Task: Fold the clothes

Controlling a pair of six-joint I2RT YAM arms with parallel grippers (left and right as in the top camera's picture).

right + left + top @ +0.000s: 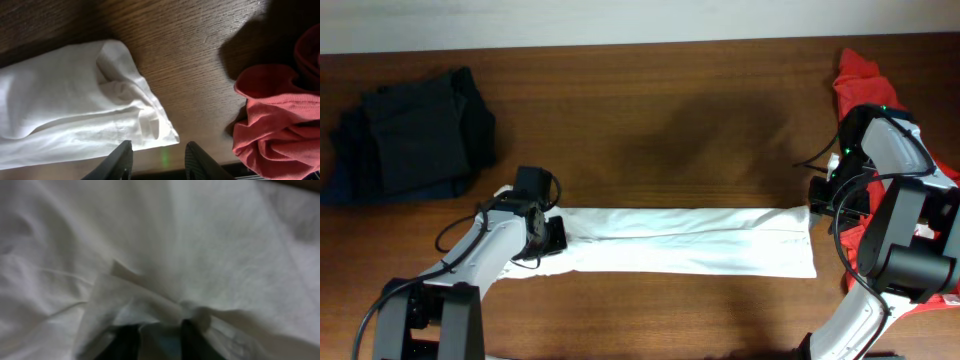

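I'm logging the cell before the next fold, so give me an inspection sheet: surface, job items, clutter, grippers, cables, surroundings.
Surface: brown wooden table.
Job's things: white shirt folded into a long strip across the middle; red shirt bunched at the right edge, partly under the right arm.
Clutter: dark clothes piled at the far left.
Grippers: left gripper at the strip's left end, fingers in the cloth, grip unclear; right gripper open, just off the strip's right end.
Cables: black cables loop along both arms.
Surroundings: pale wall behind the table.
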